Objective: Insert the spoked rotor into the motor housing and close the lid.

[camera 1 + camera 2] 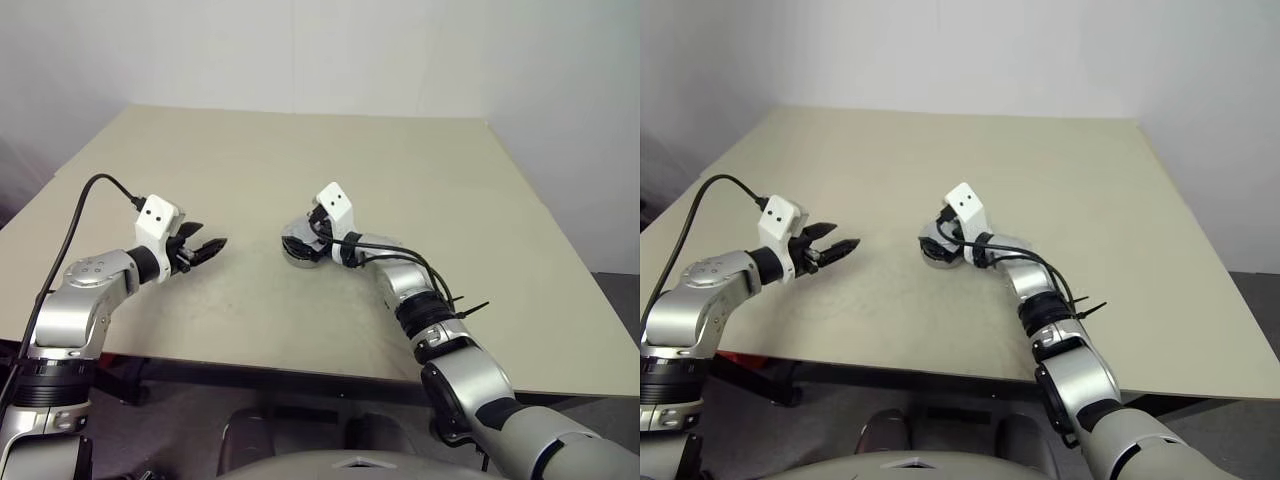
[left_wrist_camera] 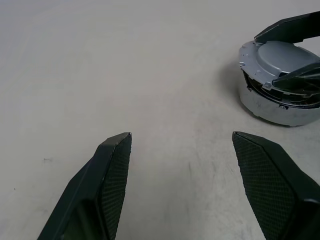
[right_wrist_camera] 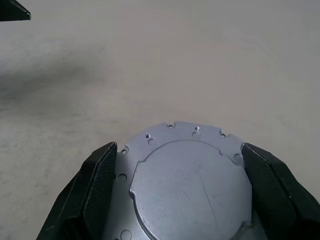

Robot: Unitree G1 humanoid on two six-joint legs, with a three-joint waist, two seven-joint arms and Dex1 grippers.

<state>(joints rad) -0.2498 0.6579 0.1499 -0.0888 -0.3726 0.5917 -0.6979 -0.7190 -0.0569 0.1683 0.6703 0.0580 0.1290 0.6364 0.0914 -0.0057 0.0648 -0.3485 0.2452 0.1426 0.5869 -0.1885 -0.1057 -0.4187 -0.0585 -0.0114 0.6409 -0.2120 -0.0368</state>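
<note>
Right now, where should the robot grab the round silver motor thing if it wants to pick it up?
Probably by its round side wall, one finger on each opposite side, coming in low from the robot's side. The motor housing stands upright on the table with the flat lid on top, offering no edge to pinch. The open right hand already straddles it.

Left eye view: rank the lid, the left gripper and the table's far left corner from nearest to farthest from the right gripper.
1. lid: at the right gripper, atop the motor housing.
2. left gripper: off to its left, above the table.
3. table's far left corner: farthest, at the back left.
</note>
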